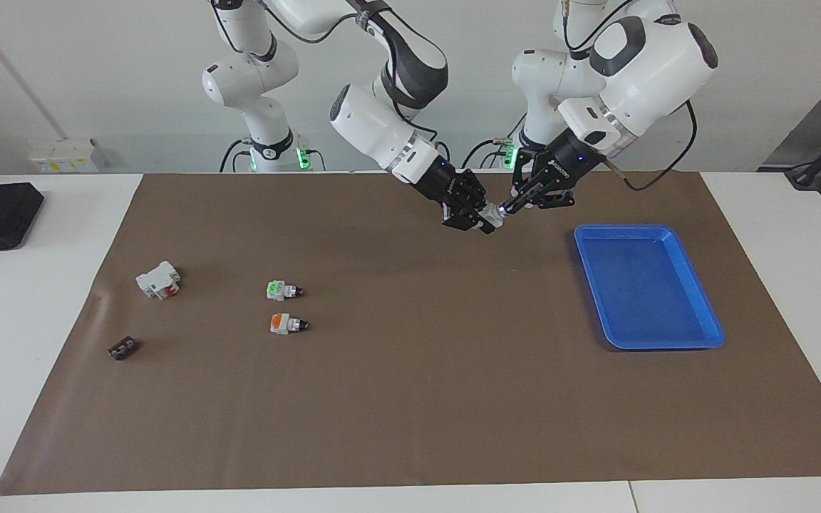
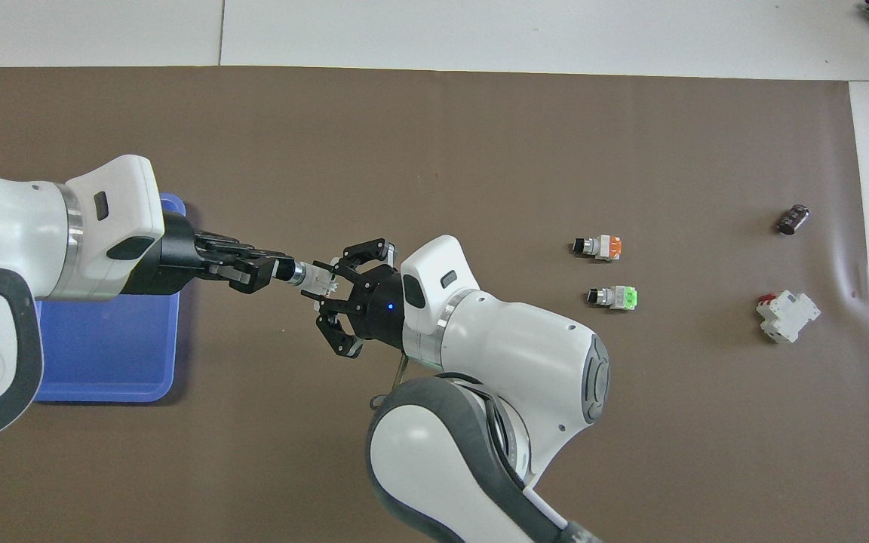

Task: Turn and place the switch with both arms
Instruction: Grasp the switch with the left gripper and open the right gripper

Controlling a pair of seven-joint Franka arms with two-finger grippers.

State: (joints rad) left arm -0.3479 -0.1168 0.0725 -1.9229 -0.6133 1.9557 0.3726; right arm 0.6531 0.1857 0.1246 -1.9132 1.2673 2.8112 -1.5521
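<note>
Switch (image 1: 494, 216) midair, clamped by left end effector (image 1: 509, 207) and right end effector (image 1: 483, 222) | tray (image 1: 695, 340) near | mark seemingly hidden

A blue tray (image 1: 648, 286), green-marked switch (image 1: 282, 289), orange-marked switch (image 1: 286, 324), circuit breaker (image 1: 158, 279) and a small black part (image 1: 122, 348) lie on the brown mat (image 1: 410, 399).
</note>
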